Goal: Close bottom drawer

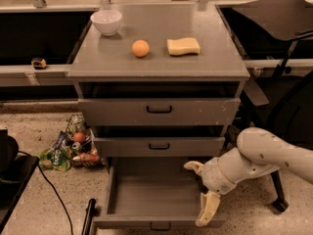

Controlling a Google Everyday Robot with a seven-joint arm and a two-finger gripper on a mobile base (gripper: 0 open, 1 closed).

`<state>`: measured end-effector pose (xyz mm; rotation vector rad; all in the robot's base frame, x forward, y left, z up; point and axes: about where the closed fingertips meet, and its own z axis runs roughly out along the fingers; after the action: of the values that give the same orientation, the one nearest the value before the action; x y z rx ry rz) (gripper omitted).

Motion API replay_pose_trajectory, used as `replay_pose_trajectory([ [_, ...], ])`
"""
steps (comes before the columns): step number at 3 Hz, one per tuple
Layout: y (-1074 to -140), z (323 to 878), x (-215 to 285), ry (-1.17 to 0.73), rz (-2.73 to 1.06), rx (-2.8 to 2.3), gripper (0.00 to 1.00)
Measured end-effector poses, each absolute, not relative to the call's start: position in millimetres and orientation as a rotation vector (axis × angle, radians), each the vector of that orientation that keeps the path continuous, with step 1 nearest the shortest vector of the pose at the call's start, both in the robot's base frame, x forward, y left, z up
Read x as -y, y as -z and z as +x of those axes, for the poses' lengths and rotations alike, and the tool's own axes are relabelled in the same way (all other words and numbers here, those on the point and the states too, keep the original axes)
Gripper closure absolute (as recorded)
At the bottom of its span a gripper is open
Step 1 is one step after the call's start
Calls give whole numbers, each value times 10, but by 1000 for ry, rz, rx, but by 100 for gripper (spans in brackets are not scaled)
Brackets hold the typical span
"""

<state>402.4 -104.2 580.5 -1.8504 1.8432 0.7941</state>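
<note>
The grey cabinet's bottom drawer point(146, 190) is pulled far out, an empty shallow grey tray with its front panel and small black loop handle point(160, 225) at the lower edge of the view. My gripper point(200, 192) hangs over the drawer's right front corner, on the white arm point(264, 158) reaching in from the right. Its two cream fingers are spread wide: one finger point(194, 167) points left over the tray, the other point(208, 209) points down at the right side wall by the front panel. It holds nothing.
The middle drawer point(159, 146) and the top drawer point(159, 110) are slightly open. On the cabinet top stand a white bowl point(106, 21), an orange point(140, 48) and a yellow sponge point(183, 46). Snack bags point(68, 148) lie on the floor left; a black cable and a dark pole lie at the lower left.
</note>
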Motion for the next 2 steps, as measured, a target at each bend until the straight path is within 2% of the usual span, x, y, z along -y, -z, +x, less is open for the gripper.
replay_pose_trajectory([
  [2, -4603, 4164, 1069, -924, -1914, -1752, 0],
])
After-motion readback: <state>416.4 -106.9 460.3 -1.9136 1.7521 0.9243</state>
